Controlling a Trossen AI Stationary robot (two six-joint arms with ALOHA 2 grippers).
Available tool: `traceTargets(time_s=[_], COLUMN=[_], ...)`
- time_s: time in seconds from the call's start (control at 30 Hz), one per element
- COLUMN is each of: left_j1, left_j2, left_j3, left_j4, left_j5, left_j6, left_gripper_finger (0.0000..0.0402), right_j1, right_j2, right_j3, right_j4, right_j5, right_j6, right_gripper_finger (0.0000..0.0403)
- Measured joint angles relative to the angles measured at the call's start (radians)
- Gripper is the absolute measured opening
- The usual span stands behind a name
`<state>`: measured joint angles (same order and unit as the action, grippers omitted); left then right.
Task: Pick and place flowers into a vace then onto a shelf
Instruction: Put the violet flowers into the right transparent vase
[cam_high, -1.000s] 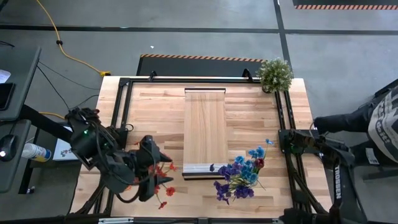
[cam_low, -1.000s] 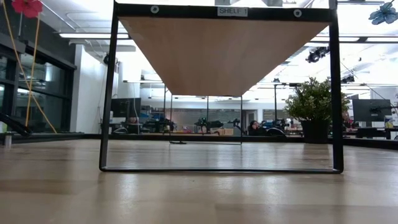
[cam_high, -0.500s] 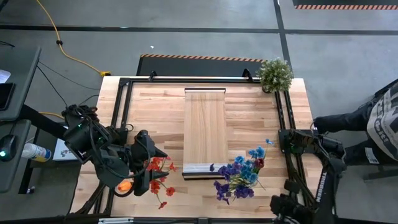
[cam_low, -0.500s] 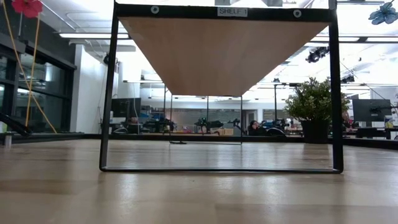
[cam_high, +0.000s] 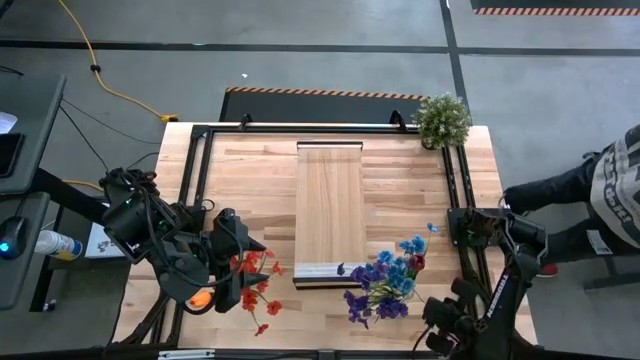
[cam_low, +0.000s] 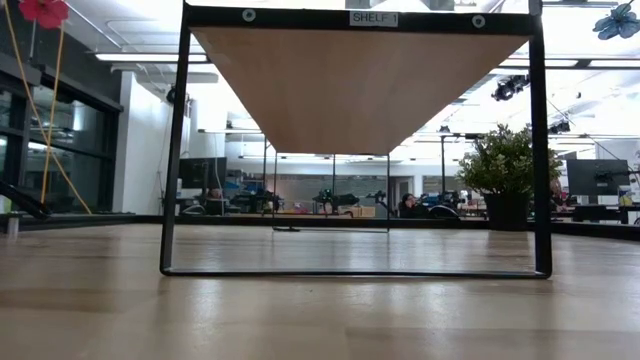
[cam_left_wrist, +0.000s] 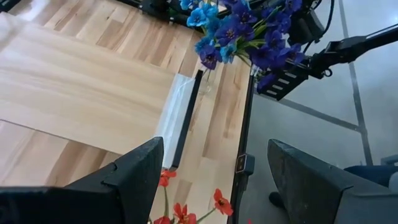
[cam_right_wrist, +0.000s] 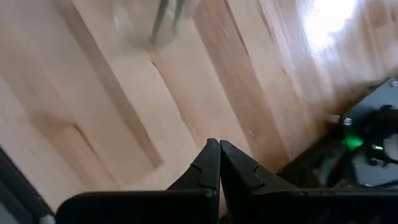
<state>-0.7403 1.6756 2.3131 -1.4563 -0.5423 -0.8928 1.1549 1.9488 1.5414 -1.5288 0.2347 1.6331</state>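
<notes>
Blue and purple flowers (cam_high: 388, 280) (cam_left_wrist: 249, 31) stand in a clear glass vase (cam_right_wrist: 163, 25) on the table by the shelf's near right corner. The shelf (cam_high: 330, 210) is a raised light-wood plank in a black frame. Red flowers (cam_high: 250, 275) (cam_left_wrist: 186, 211) rise just below my left gripper (cam_high: 245, 262) (cam_left_wrist: 216, 146), which hangs open and wide above them. What bears their stems is hidden under the arm. My right gripper (cam_high: 432, 318) (cam_right_wrist: 219, 144) is shut, pointing down at bare table near the vase.
A bushy potted plant (cam_high: 442, 120) stands at the table's far right corner. A person's sleeve (cam_high: 600, 195) shows beyond the right edge. Black frame rails (cam_high: 455, 200) run along both sides. In the low view the shelf's underside (cam_low: 360, 80) spans the middle.
My right gripper has come down and swung away from the table's near edge and slightly left, tipping steeply downward, and now stands close to the vase of blue flowers. It has stayed shut. The flowers and the vase have not moved.
</notes>
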Motion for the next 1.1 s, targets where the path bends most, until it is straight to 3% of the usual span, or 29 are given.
traceTargets(time_s=[0.1, 0.37, 0.6, 0.9, 1.1], left_j1=[0.000, 0.000, 0.000, 0.000, 0.000], left_j2=[0.000, 0.000, 0.001, 0.001, 0.001], left_j3=[0.000, 0.000, 0.000, 0.000, 0.000], left_j4=[-0.017, -0.021, -0.020, -0.020, -0.020], left_j5=[0.003, 0.002, 0.009, 0.039, 0.039], left_j6=[-0.003, -0.003, -0.002, 0.004, 0.005], left_gripper_finger=[0.0321, 0.0321, 0.0321, 0.0321, 0.0321], right_j1=[0.020, 0.087, 0.110, 0.090, 0.038], right_j2=[0.000, 0.000, 0.000, 0.000, 0.000], right_j3=[0.000, 0.000, 0.000, 0.006, 0.110], right_j4=[0.017, 0.027, 0.030, 0.099, 0.104], right_j5=[0.008, -0.092, -0.091, 0.033, 0.189], right_j6=[0.027, 0.169, 0.192, 0.147, 0.041], right_gripper_finger=[0.0000, 0.0000, 0.0001, 0.0001, 0.0001])
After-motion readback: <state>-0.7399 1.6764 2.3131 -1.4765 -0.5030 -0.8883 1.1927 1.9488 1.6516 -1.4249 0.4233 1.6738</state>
